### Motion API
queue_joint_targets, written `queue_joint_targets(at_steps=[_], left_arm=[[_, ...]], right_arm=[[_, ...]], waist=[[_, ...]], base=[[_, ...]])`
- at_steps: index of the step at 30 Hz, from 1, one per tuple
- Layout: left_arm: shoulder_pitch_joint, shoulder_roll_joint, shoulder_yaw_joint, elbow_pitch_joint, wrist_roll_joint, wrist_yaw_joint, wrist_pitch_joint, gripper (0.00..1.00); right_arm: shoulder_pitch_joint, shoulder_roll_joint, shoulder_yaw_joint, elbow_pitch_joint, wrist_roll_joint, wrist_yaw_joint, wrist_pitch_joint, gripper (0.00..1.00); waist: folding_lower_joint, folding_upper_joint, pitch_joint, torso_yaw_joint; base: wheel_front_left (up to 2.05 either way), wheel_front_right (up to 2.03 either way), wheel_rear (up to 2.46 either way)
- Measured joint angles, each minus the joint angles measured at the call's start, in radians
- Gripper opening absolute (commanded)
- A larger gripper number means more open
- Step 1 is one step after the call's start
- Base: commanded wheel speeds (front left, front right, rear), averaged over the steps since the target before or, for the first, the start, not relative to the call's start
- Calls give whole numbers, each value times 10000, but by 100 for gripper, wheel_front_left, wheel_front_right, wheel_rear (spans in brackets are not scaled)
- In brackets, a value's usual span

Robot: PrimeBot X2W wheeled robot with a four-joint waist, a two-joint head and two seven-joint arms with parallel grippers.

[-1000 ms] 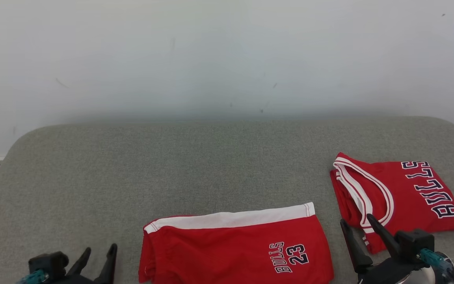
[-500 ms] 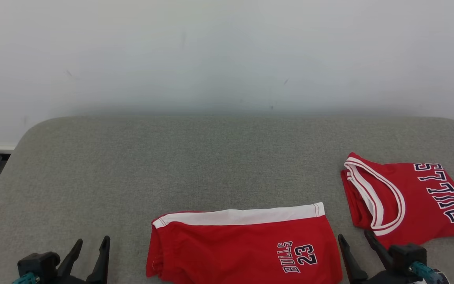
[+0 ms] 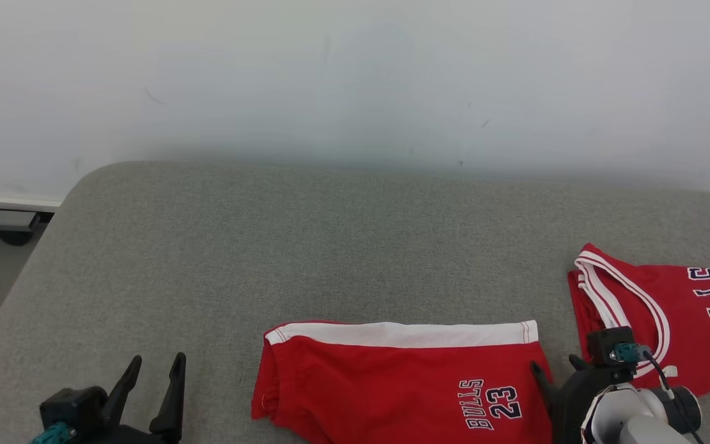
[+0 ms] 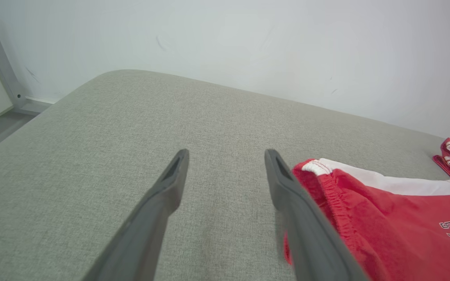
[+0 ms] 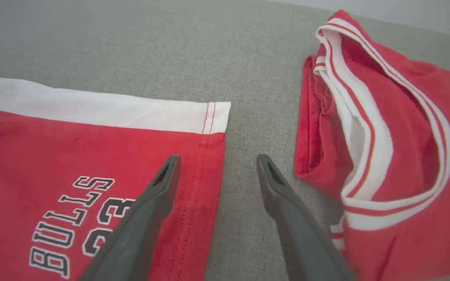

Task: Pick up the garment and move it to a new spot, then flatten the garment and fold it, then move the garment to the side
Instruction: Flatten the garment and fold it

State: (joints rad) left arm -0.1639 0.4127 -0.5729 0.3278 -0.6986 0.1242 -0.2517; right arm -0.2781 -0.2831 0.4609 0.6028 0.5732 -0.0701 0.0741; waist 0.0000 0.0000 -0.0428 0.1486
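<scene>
The garment, a pair of red shorts [image 3: 392,382] with a white band and "BULLS 23" print, lies flat at the front middle of the grey padded surface [image 3: 306,246]. My left gripper [image 3: 156,359] stands open just left of the shorts, empty; in the left wrist view its fingertips [image 4: 227,154] hover over bare fabric beside the elastic waist [image 4: 326,187]. My right gripper [image 3: 555,367] is open and tipped down over the right edge of the shorts [image 5: 72,148]. In the right wrist view, one of its fingers [image 5: 158,195] is above the red cloth and the other above the grey gap.
A folded red "BULLS" jersey [image 3: 688,320] with white trim lies at the right, close to my right gripper [image 5: 218,159]. A white wall rises behind the surface. The surface's rounded left corner drops to the floor, where a metal frame [image 3: 4,219] stands.
The whole head picture has shifted right, so the camera turned left. My right wrist has tipped forward, and its fingers now point down at the shorts' right edge. Both garments lie as before.
</scene>
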Motion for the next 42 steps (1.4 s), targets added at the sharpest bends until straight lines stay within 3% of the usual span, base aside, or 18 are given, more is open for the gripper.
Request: queue_joint_targets(at_steps=[14, 24, 25, 27, 30, 38, 42], left_arm=[[229, -347, 330, -359, 658, 0, 0, 100], [359, -516, 368, -514, 840, 0, 0, 100], [364, -525, 378, -514, 857, 0, 0, 100], [363, -537, 401, -516, 993, 0, 0, 100], [373, -548, 495, -516, 1016, 0, 0, 100], [639, -558, 761, -506, 1028, 0, 0, 100], [715, -612, 794, -523, 1108, 0, 0, 100]], right_arm=[[-908, 307, 529, 1415, 426, 263, 2801, 100], [-1190, 343, 497, 1709, 802, 443, 3770, 100], [-1220, 343, 504, 1724, 809, 453, 3856, 84], [-1226, 337, 504, 1733, 819, 558, 3910, 0], [-1311, 430, 541, 1753, 895, 805, 4115, 0], [-1515, 445, 380, 1728, 951, 1051, 3779, 0], [-1803, -13, 84, 1707, 951, 1057, 3446, 0]], waist=[[0, 0, 15, 393], [-1, -1, 117, 710], [-1, -1, 133, 742], [-1, -1, 159, 800], [-1, -1, 184, 848], [0, 0, 211, 742], [0, 0, 173, 605]], base=[[0, 0, 0], [0, 0, 0], [0, 0, 0], [0, 0, 0], [0, 0, 0], [0, 0, 0], [0, 0, 0]])
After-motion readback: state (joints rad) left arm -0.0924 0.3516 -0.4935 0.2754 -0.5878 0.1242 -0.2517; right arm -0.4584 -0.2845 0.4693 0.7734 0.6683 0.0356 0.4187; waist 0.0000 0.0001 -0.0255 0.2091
